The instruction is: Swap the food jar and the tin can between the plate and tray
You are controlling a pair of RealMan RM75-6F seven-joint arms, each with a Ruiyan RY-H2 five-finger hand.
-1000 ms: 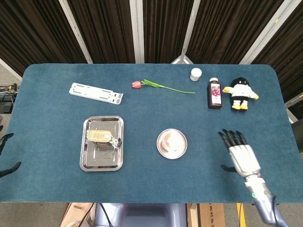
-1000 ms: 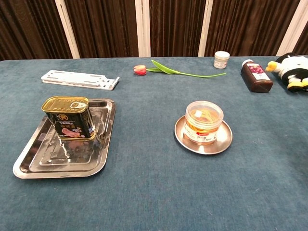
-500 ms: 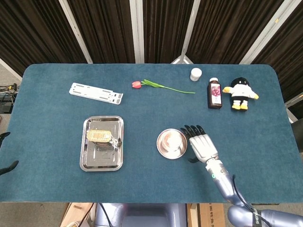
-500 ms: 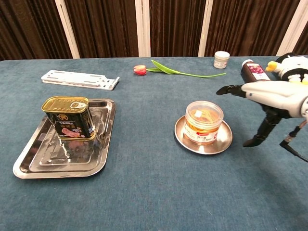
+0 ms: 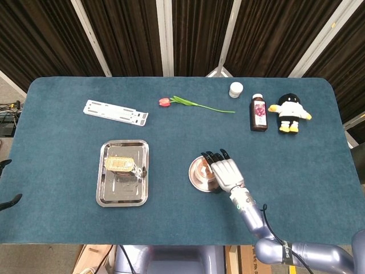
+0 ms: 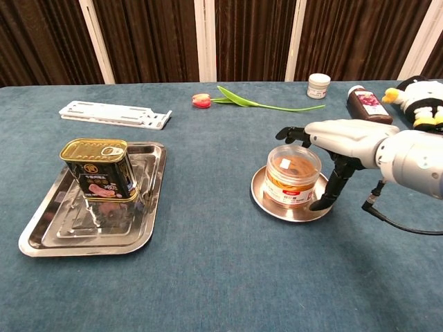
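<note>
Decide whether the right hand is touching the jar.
Cannot tell. In the chest view the right hand arches over the jar, thumb down beside it, but neither view shows contact or a gap plainly.

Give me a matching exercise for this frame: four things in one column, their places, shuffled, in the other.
Things:
1. tin can
2. food jar
3. right hand
4. plush toy

Places:
A. on the round plate
B. far right of the table, beside the dark bottle
C. on the tray
D. over and beside the jar

Pairs: 1-C, 2-A, 3-D, 4-B
</note>
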